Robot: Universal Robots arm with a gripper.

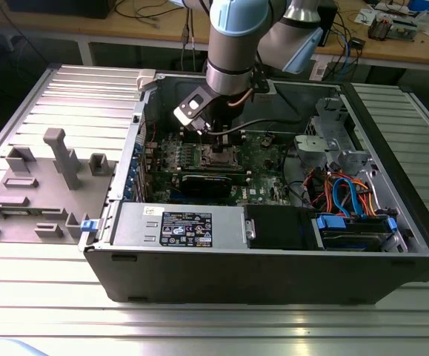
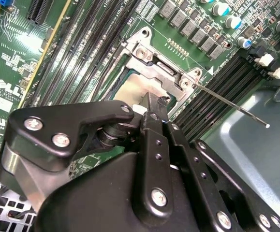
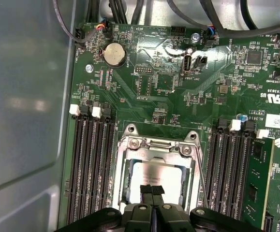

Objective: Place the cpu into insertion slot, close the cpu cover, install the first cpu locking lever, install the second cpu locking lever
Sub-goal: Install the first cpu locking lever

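Directly over the processor socket, the gripper (image 3: 152, 192) has its two black fingers pressed together with nothing between them, their tips just above the near edge of the cpu (image 3: 154, 173). The cpu, a dull silver square, sits in the socket. The cpu cover (image 3: 155, 148), a thin metal frame, appears to lie down around it, with the chip's top showing through its window. In the second wrist view, a thin metal lever (image 2: 231, 106) juts out from one corner of the socket, angled over the memory slots (image 2: 212, 92). Around the socket spreads the green motherboard (image 3: 178, 87). In the exterior view, the arm reaches down from the upper middle of the frame into an open computer case (image 1: 273, 267). At the exterior view's left, a grey parts fixture (image 1: 44, 193) lies on the ribbed metal table (image 1: 199, 326).
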